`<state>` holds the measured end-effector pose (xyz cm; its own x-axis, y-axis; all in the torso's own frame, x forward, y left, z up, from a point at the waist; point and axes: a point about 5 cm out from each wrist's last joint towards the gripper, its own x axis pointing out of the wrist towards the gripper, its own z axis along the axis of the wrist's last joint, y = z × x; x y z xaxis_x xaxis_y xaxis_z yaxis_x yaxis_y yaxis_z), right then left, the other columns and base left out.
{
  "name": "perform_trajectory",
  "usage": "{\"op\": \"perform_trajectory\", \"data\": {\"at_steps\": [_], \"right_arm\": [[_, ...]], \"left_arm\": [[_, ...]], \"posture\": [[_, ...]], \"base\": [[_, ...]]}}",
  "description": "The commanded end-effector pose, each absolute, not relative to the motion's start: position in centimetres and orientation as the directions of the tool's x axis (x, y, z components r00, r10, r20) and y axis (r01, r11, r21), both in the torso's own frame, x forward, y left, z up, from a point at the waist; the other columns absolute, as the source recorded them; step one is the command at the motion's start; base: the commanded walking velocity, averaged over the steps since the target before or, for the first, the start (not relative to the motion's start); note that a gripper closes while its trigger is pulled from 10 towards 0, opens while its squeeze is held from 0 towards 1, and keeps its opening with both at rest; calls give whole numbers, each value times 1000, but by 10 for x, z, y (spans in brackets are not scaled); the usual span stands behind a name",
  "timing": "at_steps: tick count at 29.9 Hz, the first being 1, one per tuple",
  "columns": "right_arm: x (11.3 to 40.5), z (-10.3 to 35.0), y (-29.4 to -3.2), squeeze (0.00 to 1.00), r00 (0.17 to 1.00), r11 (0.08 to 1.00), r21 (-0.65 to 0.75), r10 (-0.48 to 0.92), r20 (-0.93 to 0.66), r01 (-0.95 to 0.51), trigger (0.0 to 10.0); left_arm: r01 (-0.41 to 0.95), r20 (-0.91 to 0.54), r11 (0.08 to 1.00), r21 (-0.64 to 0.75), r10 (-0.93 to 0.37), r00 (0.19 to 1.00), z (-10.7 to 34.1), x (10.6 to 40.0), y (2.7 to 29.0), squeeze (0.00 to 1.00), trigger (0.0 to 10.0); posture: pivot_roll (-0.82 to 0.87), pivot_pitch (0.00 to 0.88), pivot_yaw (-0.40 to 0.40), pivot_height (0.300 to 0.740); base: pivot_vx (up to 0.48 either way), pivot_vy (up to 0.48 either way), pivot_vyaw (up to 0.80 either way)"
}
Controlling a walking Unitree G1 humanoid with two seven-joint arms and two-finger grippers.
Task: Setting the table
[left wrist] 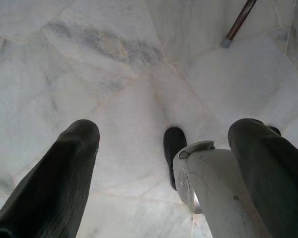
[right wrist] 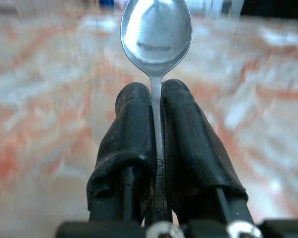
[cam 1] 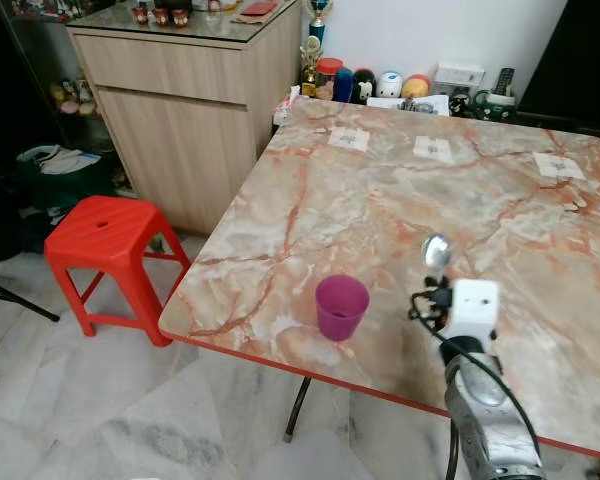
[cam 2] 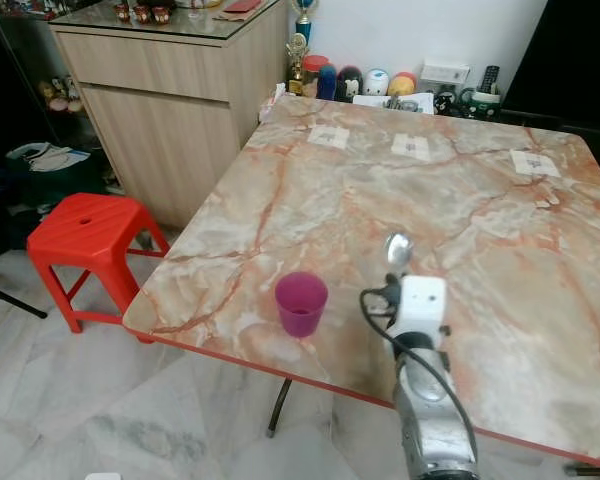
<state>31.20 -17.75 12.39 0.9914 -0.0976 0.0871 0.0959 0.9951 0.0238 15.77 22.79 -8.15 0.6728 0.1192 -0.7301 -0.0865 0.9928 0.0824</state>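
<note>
The spoon point(right wrist: 156, 34) is plain polished metal, with a shiny oval bowl and a thin straight handle. The right claw point(right wrist: 157, 99) is closed tight on that handle, its two black fingers point(right wrist: 134, 129) pressed against either side, so the bowl stands clear beyond the fingertips. In the left eye view the spoon's bowl point(cam 1: 437, 252) shows right of the frame's centre, above the white wrist block of the right arm, held over the near part of the desk point(cam 1: 400, 190).

The desk has a marble-patterned top in pink, orange and grey with a red edge. A purple cup point(cam 1: 340, 307) stands upright and open-mouthed on it near the front edge, lower centre of the frame, just to the left of the spoon and apart from it.

The spoon's handle is mostly hidden between the fingers, and its end cannot be seen. The desk behind it in the right wrist view is blurred. The right arm is cut off by the bottom of the frame.

The left claw point(left wrist: 164, 144) hangs over the pale marble floor point(left wrist: 114, 74), its fingers spread wide with nothing between them.

A red stool point(cam 1: 110, 240) stands at the left of the frame beside a wooden cabinet point(cam 1: 190, 120) in the upper left.
</note>
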Motion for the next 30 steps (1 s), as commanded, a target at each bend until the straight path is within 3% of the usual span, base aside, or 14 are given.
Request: {"op": "perform_trajectory", "data": {"at_steps": [1,5,11,17,30], "right_arm": [[307,132,-185,0,983,994,30,-108,150,105,10000],[307,134,-188,0,977,992,29,-122,175,119,10000],[309,137,-188,0,969,987,58,-161,189,153,10000],[310,141,-186,0,963,985,65,-169,212,159,10000],[311,142,-182,0,957,985,58,-170,235,161,10000]], "left_arm": [[-94,-748,990,103,140,648,-84,149,233,0,10000],[-80,-739,989,121,144,659,-83,150,233,0,10000],[-75,-731,990,117,137,668,-83,153,229,0,10000],[-62,-732,991,120,130,669,-83,154,227,0,10000],[-54,-729,992,117,122,674,-82,155,225,0,10000]], "posture": [[35,110,-39,740],[35,110,-43,740],[38,107,-44,740],[34,106,-45,740],[35,99,-43,740]], "base": [[0,0,0],[0,0,0],[0,-453,0],[0,-459,-672],[0,-461,0]]}}
